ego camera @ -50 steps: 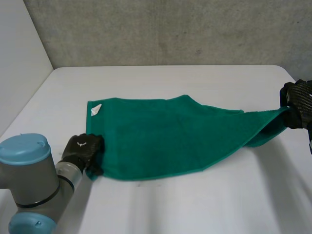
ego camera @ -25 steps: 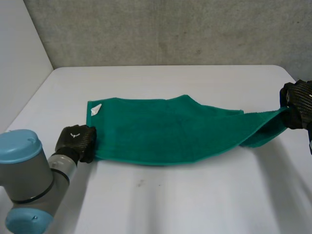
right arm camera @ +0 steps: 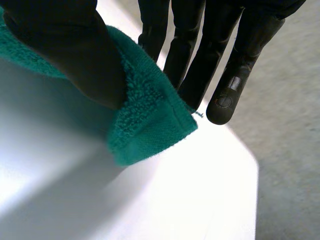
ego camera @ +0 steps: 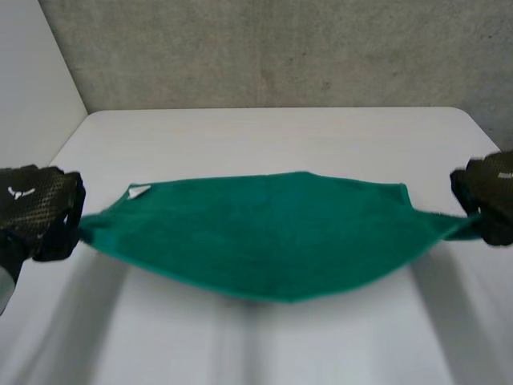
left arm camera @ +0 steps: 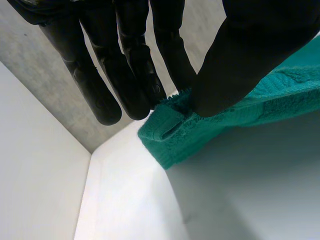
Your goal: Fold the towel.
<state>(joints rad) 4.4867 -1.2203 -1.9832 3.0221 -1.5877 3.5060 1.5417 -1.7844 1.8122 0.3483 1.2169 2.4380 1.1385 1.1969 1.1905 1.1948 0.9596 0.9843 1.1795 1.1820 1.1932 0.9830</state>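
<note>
The green towel (ego camera: 272,233) hangs stretched between my two hands above the white table (ego camera: 272,136), sagging in the middle, its far edge resting on the table. A small white tag (ego camera: 139,191) sits at its far left corner. My left hand (ego camera: 36,210) pinches the towel's near left corner (left arm camera: 172,130) between thumb and straight fingers (left arm camera: 135,75). At the right side, my right hand (ego camera: 489,196) pinches the near right corner (right arm camera: 150,120) between thumb and fingers (right arm camera: 220,65).
A grey wall (ego camera: 272,48) runs behind the table, and a white panel (ego camera: 32,96) stands along the table's left side. The table's right edge (ego camera: 481,128) lies just beyond my right hand.
My left hand closed on the towel's near left corner and lifted it up and out to the left. The towel's near edge came off the table and now sags between both hands.
</note>
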